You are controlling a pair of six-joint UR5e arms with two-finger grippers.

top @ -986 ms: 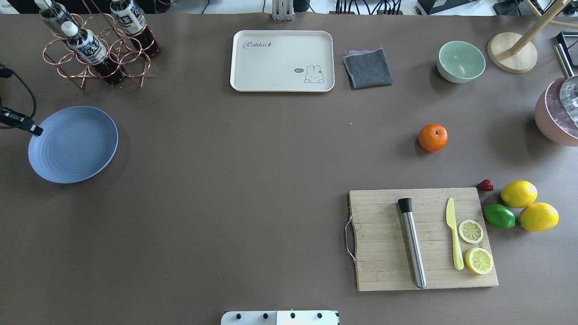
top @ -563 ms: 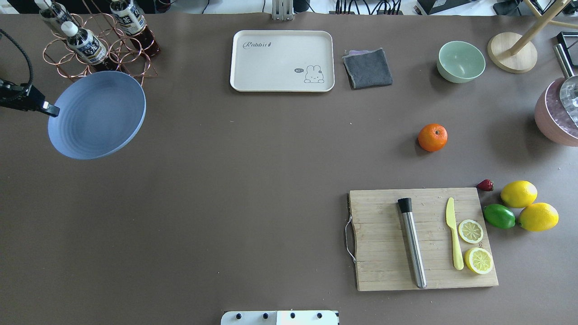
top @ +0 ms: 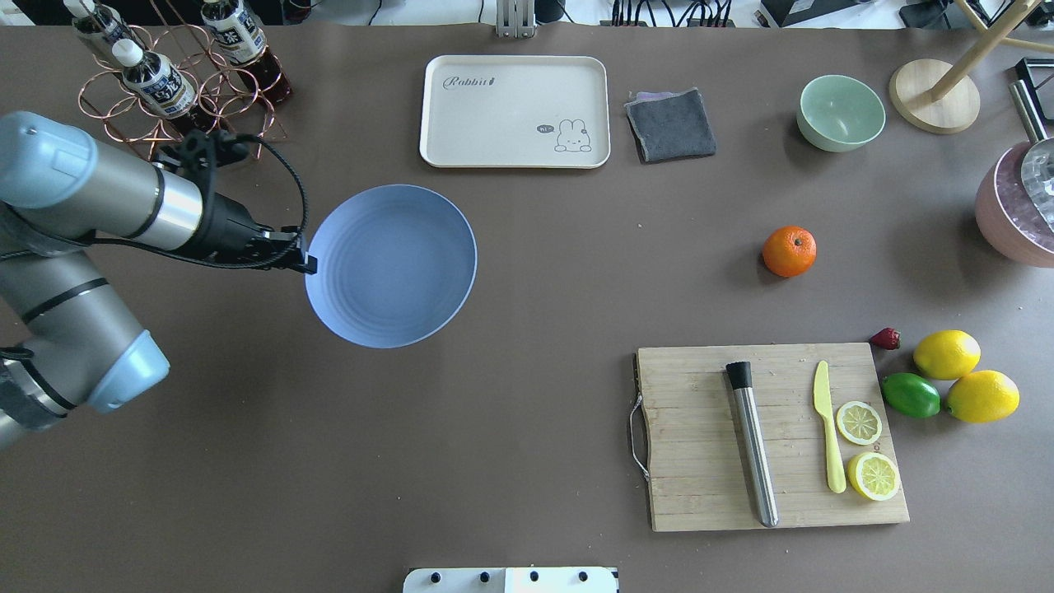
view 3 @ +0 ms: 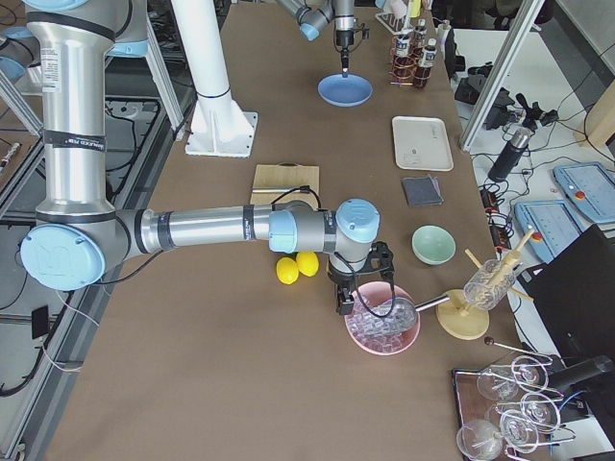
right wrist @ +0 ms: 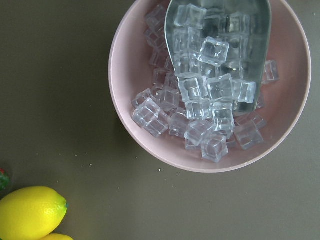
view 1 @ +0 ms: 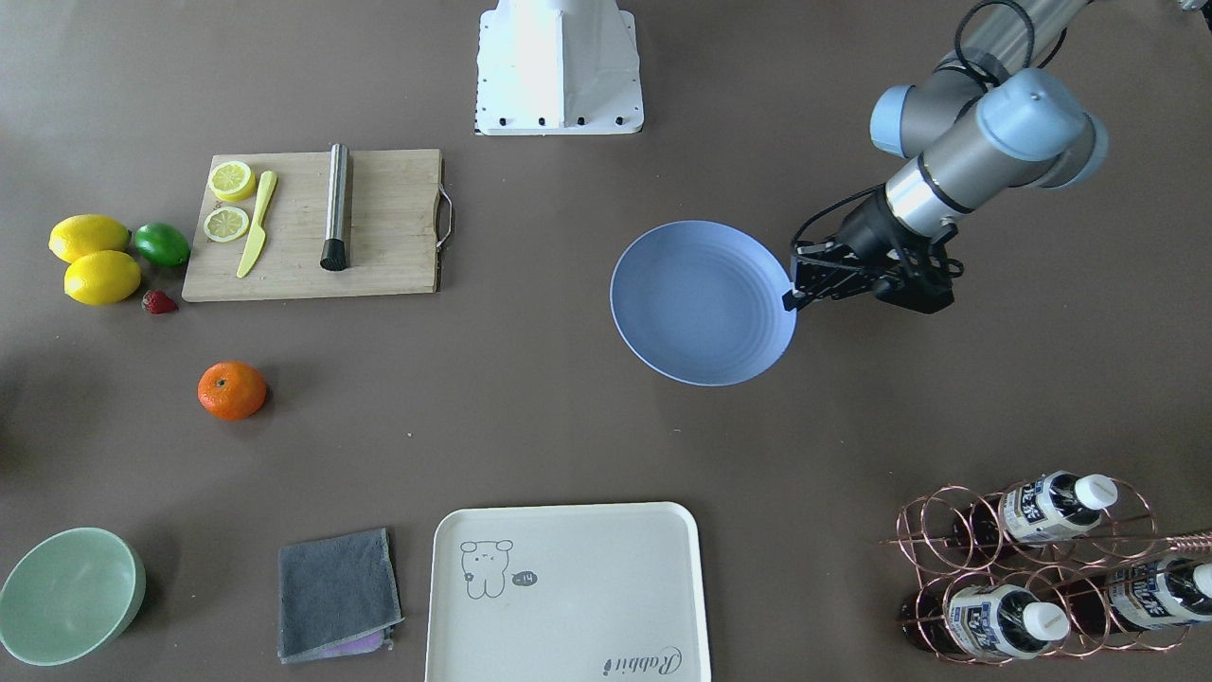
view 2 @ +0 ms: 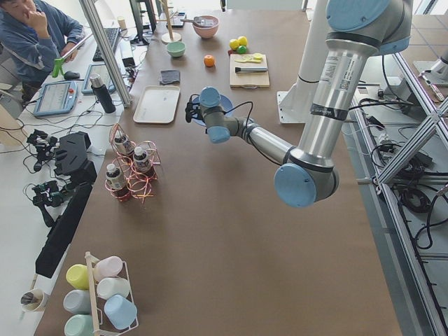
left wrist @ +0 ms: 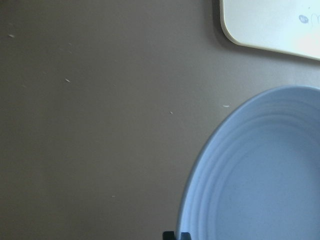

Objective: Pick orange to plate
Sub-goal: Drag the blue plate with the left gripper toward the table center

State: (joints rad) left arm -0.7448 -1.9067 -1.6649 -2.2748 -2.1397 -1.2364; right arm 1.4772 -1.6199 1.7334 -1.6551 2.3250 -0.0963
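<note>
The orange [top: 789, 251] lies alone on the brown table right of centre, also seen in the front view as the orange [view 1: 232, 390]. My left gripper [top: 306, 263] is shut on the near-left rim of the blue plate [top: 391, 265], which it holds level and well above the table, left of centre. The front view shows the plate [view 1: 703, 303] and left gripper [view 1: 791, 298] far from the fruit. The left wrist view shows the plate [left wrist: 260, 175] filling its lower right. My right gripper [view 3: 344, 293] hangs over a pink ice bowl; whether it is open or shut I cannot tell.
A cream tray [top: 515, 111], grey cloth [top: 671, 123] and green bowl [top: 840, 111] line the far side. A cutting board [top: 692, 428] with muddler, knife and lemon slices sits near right, beside two lemons [top: 947, 354] and a lime [top: 910, 394]. A bottle rack [top: 177, 82] stands far left.
The left arm has swung in from the table's left edge and carried the plate rightward toward the middle, bringing it from a tilt to level. The orange has not moved.
</note>
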